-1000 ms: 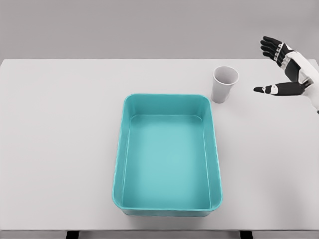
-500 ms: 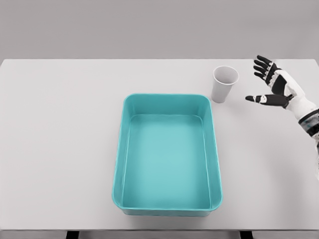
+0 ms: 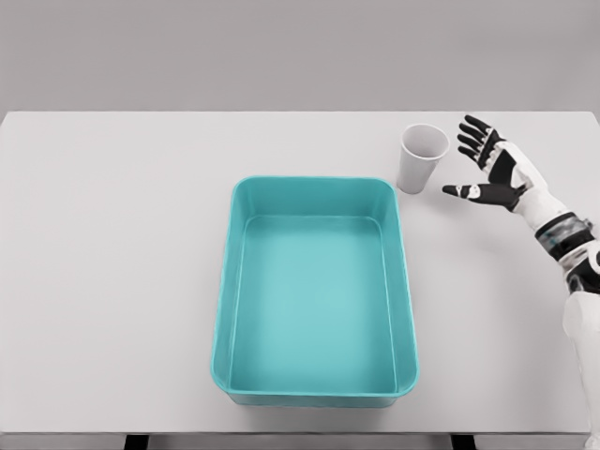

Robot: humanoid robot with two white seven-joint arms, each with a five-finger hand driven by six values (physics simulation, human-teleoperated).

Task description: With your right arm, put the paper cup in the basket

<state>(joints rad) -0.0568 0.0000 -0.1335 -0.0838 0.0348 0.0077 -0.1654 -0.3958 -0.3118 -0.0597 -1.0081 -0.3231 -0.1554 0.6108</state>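
One arm in view: the right arm (image 3: pixel 574 272), white with a dark band at the wrist, comes in from the lower right edge and reaches up and leftward over the table.
Table (image 3: pixel 112 281): pale grey-white top filling most of the view; its near edge runs along the bottom, with dark legs just showing beneath it.
Basket (image 3: pixel 316 397): a teal rectangular tub with rounded corners, nearest the camera and in the middle of the table – upright, with nothing inside it.
Right hand (image 3: pixel 492 172): beyond the basket's far right corner, palm turned toward the cup, spread wide and holding nothing. The thumb (image 3: pixel 464 191) points left toward the cup's lower half; the other fingers (image 3: pixel 472 136) fan up and to the left, level with the cup's rim.
Paper cup (image 3: pixel 419 159): white, upright, mouth open to the top, standing on the table just past the basket's far right corner and outside it.
Hand to cup: near but apart – a strip of bare table shows between the fingertips and the cup's side.
In the way: the gap between hand and cup is open; the basket's far right rim lies close to the cup's base on the near-left side.
Background: a plain grey wall behind the table's far edge.
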